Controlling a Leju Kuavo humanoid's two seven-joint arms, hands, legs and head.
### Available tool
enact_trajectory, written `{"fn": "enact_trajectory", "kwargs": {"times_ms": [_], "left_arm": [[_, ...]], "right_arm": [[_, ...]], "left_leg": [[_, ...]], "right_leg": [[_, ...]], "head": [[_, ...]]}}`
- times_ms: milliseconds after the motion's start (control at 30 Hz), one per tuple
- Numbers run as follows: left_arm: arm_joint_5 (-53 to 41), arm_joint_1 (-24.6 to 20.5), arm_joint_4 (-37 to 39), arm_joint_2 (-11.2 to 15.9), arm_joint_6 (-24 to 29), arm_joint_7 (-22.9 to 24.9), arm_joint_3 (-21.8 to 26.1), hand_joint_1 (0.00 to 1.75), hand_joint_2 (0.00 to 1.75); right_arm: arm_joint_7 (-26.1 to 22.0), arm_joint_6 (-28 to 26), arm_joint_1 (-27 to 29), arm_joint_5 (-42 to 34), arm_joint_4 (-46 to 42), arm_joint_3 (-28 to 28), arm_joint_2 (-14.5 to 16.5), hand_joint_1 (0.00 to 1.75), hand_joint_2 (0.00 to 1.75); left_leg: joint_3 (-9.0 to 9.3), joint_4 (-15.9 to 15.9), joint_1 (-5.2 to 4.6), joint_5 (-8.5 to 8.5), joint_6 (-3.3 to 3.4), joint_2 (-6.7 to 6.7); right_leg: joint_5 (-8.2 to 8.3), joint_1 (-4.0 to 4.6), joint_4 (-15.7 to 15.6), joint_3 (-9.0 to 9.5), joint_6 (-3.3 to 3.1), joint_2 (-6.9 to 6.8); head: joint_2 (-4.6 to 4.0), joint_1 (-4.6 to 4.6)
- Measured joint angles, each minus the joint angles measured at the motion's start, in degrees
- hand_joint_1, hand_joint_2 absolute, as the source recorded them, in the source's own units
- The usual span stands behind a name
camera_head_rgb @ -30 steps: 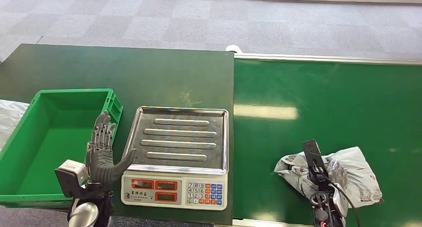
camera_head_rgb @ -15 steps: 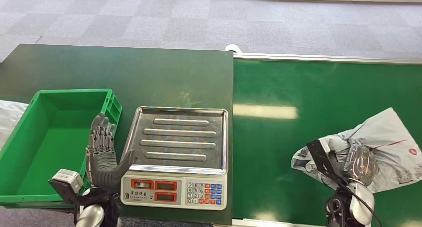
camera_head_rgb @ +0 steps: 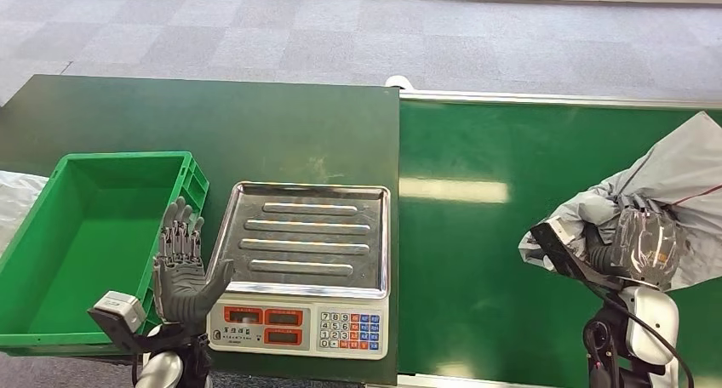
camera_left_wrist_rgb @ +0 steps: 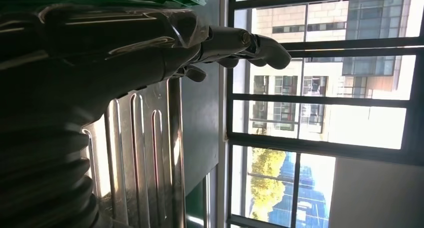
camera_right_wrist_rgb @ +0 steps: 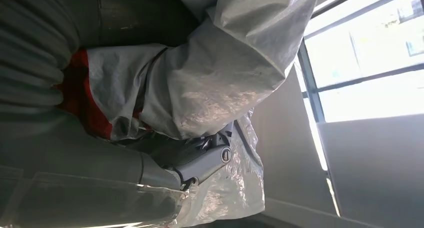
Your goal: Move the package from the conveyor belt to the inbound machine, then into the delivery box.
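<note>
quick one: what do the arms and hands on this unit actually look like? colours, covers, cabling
Left hand: dark grey, metallic-looking palm, segmented darker fingers; a small white-and-grey box sits at the wrist. The left wrist view shows a grey ribbed cover and glossy dark fingers. Right hand: dark fingers, a black flat bracket beside it, silver-white rounded forearm shell below, with a thin black cable running along it. The right wrist view shows the same grey ribbed cover.

package grey, red marks | belt green | box green | scale tray ribbed silver
</note>
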Motion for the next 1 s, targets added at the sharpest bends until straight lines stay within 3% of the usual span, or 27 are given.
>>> {"fn": "enact_trajectory", "kwargs": {"times_ms": [333, 667, 833, 1000], "left_arm": [[0.7, -0.1, 0.7, 0.3, -0.4, -0.2, -1.1, 0.00, 1.75], [0.8, -0.9, 1.7, 0.3, -0.6, -0.2, -1.6, 0.00, 1.75], [0.6, -2.5, 2.7, 0.4, -1.0, -0.2, -2.3, 0.00, 1.75], [0.5, -4.6, 3.3, 0.7, -1.3, -0.2, -2.8, 0.00, 1.75]], "right_arm": [[0.4, 0.0, -7.4, 4.0, -5.4, 5.7, -4.1, 1.75, 1.75], [-2.0, -2.8, -11.5, 2.2, -9.4, 10.6, -6.5, 1.75, 1.75], [-5.2, -4.1, -14.6, -3.7, -10.8, 16.0, -6.2, 1.75, 1.75], [-7.2, -6.8, -16.4, -8.8, -10.8, 21.3, -3.9, 1.75, 1.75]], "left_leg": [[0.03, 0.0, -0.01, 0.02, 0.02, -0.02], [0.01, 0.0, -0.01, 0.02, 0.02, -0.02], [0.03, 0.0, 0.00, 0.05, 0.03, -0.02], [0.03, 0.0, 0.01, 0.08, 0.03, -0.03]], "right_leg": [[0.03, -0.01, 0.0, 0.00, 0.01, 0.00], [0.03, -0.01, 0.0, -0.01, 0.01, 0.00], [0.03, 0.01, 0.0, 0.02, 0.00, 0.00], [0.03, 0.01, 0.0, 0.01, 0.00, -0.01]], "head": [[0.00, -0.01], [0.00, -0.01], [0.00, 0.00], [0.00, -0.01]]}}
